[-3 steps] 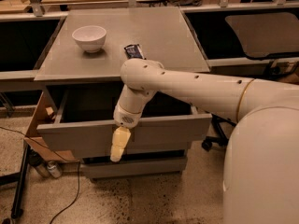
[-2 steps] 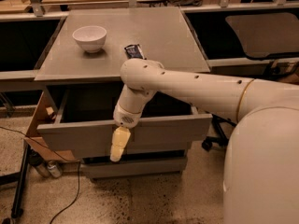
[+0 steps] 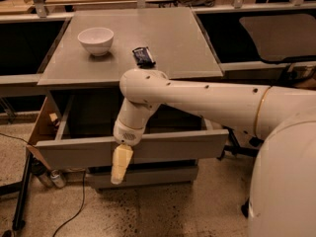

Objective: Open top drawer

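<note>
The top drawer [image 3: 163, 149] is a wide grey drawer with a plain front panel. It stands pulled well out from under the grey cabinet top [image 3: 143, 43], and its dark inside shows behind the panel. My gripper [image 3: 120, 166] hangs down in front of the panel's left half, its cream fingers pointing at the floor. My white arm [image 3: 197, 100] reaches in from the right over the open drawer.
A white bowl [image 3: 96, 40] and a dark snack packet [image 3: 143, 57] sit on the cabinet top. A shorter grey drawer front [image 3: 148, 176] lies below the open drawer. A cardboard box [image 3: 42, 130], cans [image 3: 54, 178] and cables are on the floor at the left.
</note>
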### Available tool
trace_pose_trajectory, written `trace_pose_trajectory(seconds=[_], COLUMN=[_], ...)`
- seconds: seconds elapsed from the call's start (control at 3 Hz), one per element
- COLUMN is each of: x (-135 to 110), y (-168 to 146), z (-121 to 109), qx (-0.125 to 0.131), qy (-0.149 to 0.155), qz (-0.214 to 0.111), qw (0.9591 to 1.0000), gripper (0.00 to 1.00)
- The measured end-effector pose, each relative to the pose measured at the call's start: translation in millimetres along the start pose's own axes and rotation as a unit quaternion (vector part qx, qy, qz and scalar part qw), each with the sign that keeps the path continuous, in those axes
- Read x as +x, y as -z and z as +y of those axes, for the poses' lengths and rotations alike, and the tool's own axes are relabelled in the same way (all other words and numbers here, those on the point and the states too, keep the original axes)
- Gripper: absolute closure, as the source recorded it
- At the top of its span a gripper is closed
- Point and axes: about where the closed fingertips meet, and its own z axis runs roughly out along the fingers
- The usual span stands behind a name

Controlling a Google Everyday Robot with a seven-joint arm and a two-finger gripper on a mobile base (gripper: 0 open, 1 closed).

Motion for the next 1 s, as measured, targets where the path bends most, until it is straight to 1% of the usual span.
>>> trace_pose_trajectory(seconds=[0.33,0.67,1.0], x=[-0.7,4.5,4.2], y=[1.7,-8.7,-7.4], z=[0.4,16.5,18.8], qx=[0.0,-0.012,-0.013], qy=[0.0,-0.002,-0.003], qz=[0.0,0.007,0.007], qw=[1.0,0.9999,0.9999], gripper=[0.0,0.0,0.0])
